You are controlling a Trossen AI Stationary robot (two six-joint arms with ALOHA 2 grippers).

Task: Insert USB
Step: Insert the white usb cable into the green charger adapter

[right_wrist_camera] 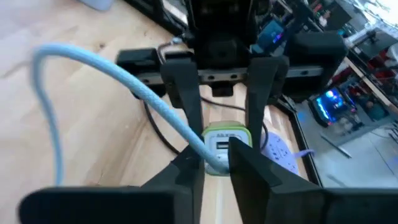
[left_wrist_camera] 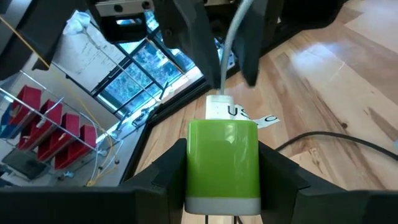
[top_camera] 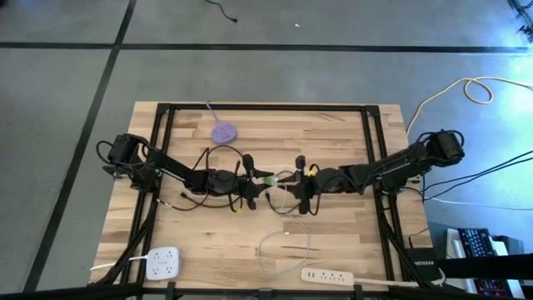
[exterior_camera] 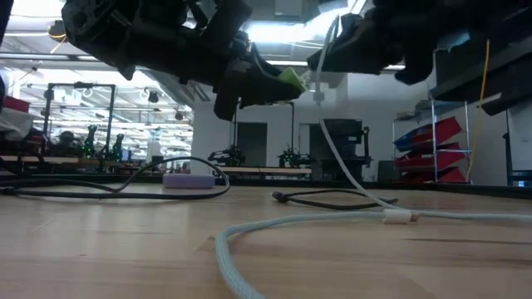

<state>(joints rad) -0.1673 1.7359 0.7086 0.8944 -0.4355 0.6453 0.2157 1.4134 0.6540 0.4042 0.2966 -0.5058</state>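
1. Two sets of jaws met in mid-air above the middle of the desk [top_camera: 333, 133], nose to nose. The left gripper [left_wrist_camera: 222, 186] had its jaws pinching a green charger block [left_wrist_camera: 222, 155] by its flanks, port face turned toward the other arm.
2. The right gripper [right_wrist_camera: 214, 163] had its jaws slightly open just behind the white USB plug [left_wrist_camera: 217, 107], which sat right at the charger's face. I judged the plug to be at the port or partly in; how deep it sat I could not tell.
3. Working with both pieces aloft seemed deliberate: each arm could then line up its part freely, with nothing on the wood to scrape against.
4. From the plug the pale braided cable [exterior_camera: 349, 178] hung down and trailed in a loop across the boards, slack enough not to drag on the connector.
5. Farther off lay a purple disc [top_camera: 223, 132] near the back edge, with a white multi-socket adapter [top_camera: 163, 263] and a white power strip [top_camera: 327, 274] along the front, all well apart from the work.
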